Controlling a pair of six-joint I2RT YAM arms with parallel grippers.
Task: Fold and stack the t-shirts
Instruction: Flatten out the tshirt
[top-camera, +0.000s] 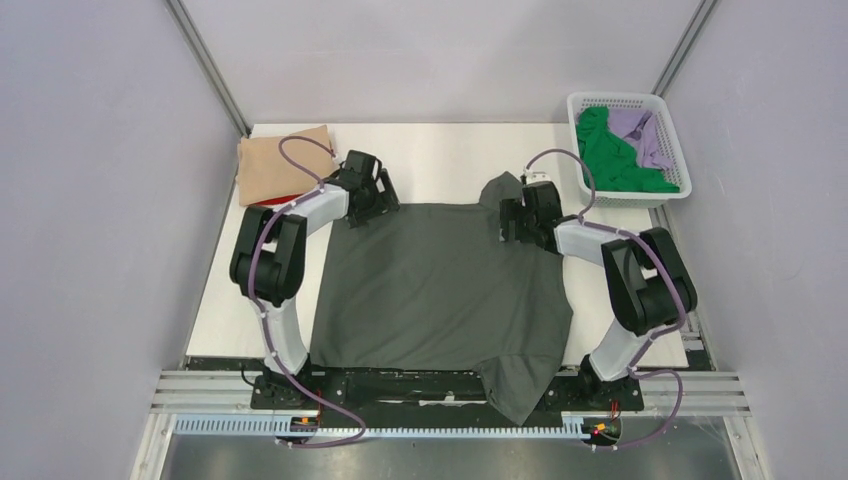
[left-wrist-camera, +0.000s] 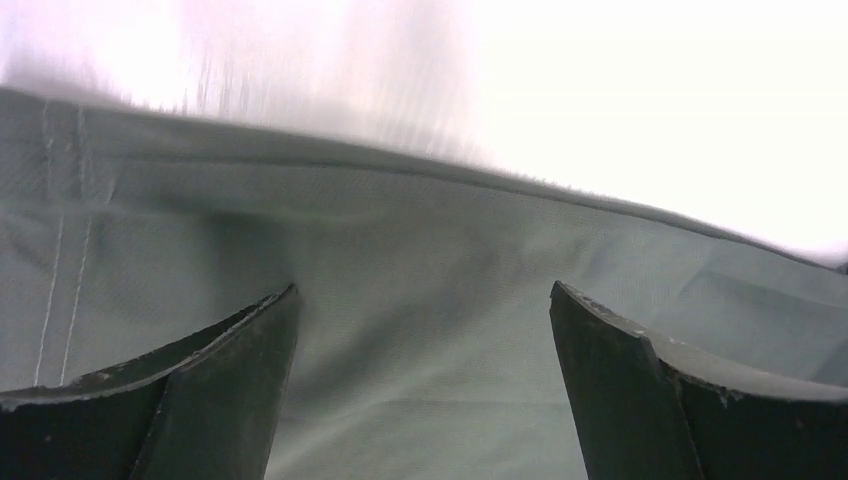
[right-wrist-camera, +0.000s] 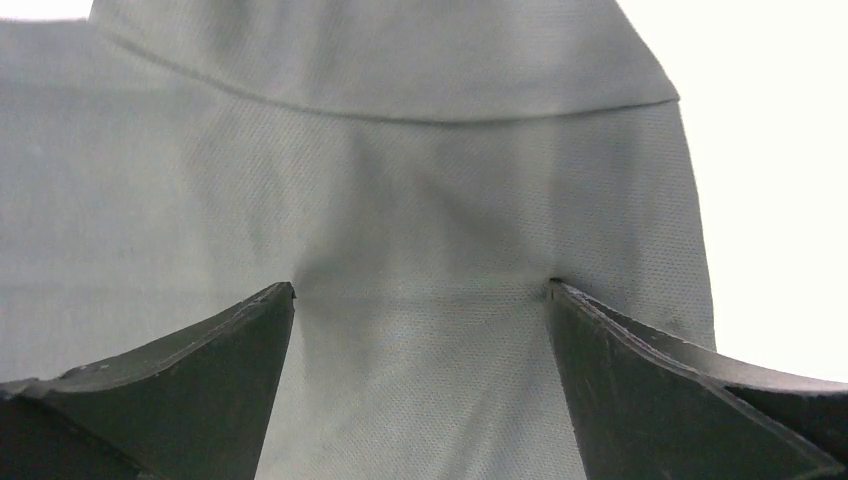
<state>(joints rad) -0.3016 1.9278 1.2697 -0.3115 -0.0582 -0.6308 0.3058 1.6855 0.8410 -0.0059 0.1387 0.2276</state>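
A white plastic lattice basket, rectangular with sloping walls, sits beyond the far right corner of the grey shirt. It holds two crumpled garments: a green shirt filling its left and near side and a lilac shirt bunched toward its far right. The grey shirt is soft, finely woven cloth, spread nearly flat as a broad rectangle on the white table. One sleeve pokes up at its far right corner and another droops over the table edge at its near right. Beyond its far left corner lies a tan shirt folded into a neat square, with a sliver of red shirt showing beneath it. The left gripper hangs over the grey shirt's far left edge beside a stitched hem, its dark wedge-shaped fingers spread wide with nothing between them but cloth below. The right gripper is at the far right corner over the sleeve seam, also spread wide. Its tips meet the fabric, which dimples faintly between them.
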